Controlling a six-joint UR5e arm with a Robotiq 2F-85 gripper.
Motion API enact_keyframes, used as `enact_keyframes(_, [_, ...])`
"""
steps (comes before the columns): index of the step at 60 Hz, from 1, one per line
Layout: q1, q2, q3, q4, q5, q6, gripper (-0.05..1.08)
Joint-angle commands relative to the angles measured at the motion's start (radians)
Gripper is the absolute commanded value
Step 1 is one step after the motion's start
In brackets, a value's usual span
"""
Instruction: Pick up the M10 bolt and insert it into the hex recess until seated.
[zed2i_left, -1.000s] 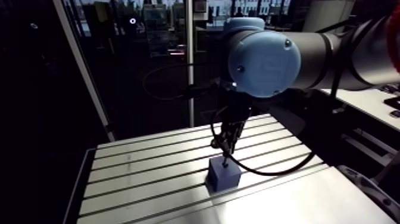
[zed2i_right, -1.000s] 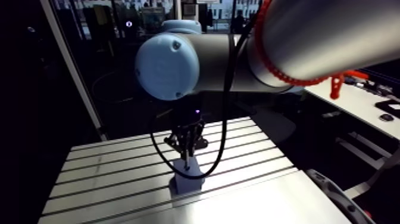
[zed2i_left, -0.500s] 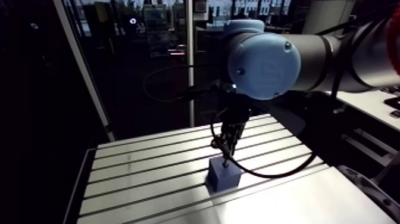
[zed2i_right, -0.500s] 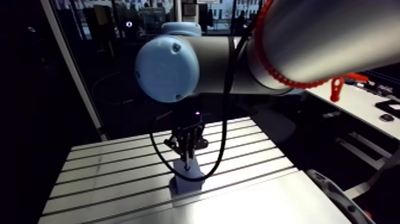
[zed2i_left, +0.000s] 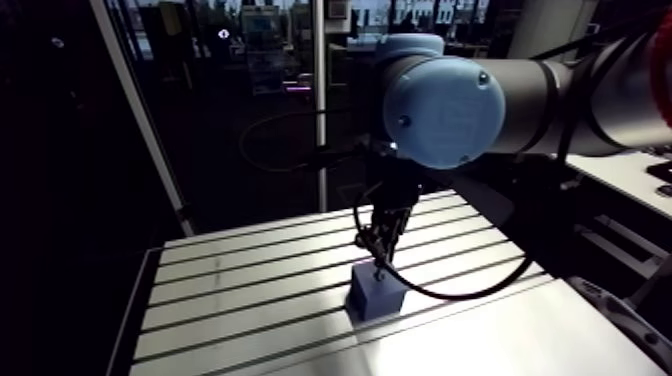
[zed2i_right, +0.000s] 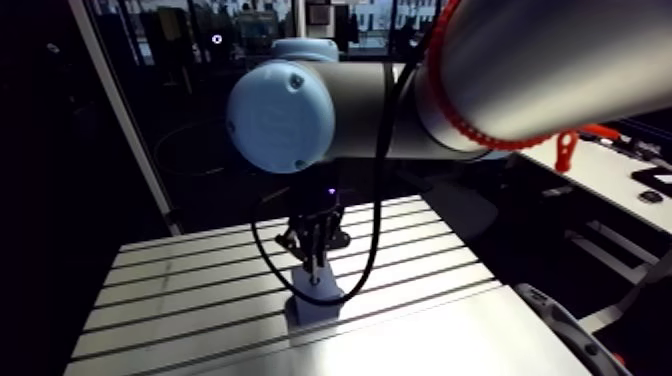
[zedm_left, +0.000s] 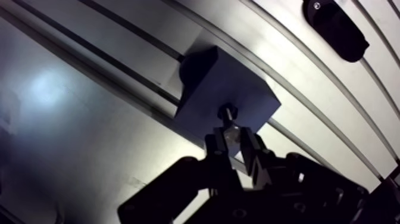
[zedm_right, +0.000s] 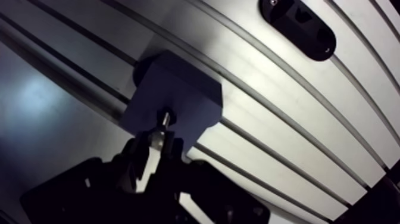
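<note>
Slotted aluminium counter (zedm_left: 89, 137), long grooves, pale glare across the ribs. Toward the near edge, a blue block (zedm_left: 226, 89) astride one groove. Over the block's top face, the M10 bolt (zedm_left: 230, 122), clamped upright in the narrow pincer (zedm_left: 235, 143); contact with the block impossible to tell. Well beyond the block, a dark oval fitting (zedm_left: 335, 21) on the counter.

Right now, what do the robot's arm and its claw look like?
The arm is a thick, silver-grey tube with a round light-blue cap over its joint, marked by a couple of small dark screw holes. The gripper at its end is black and blocky, with two narrow dark fingers.
</note>
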Motion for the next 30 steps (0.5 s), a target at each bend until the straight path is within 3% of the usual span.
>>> enact_keyframes(1, [0.0,0.01,0.0,-0.001,0.001,0.001,1.07])
enact_keyframes(30, [0.0,0.012,-0.006,-0.001,-0.002,-0.002,1.07])
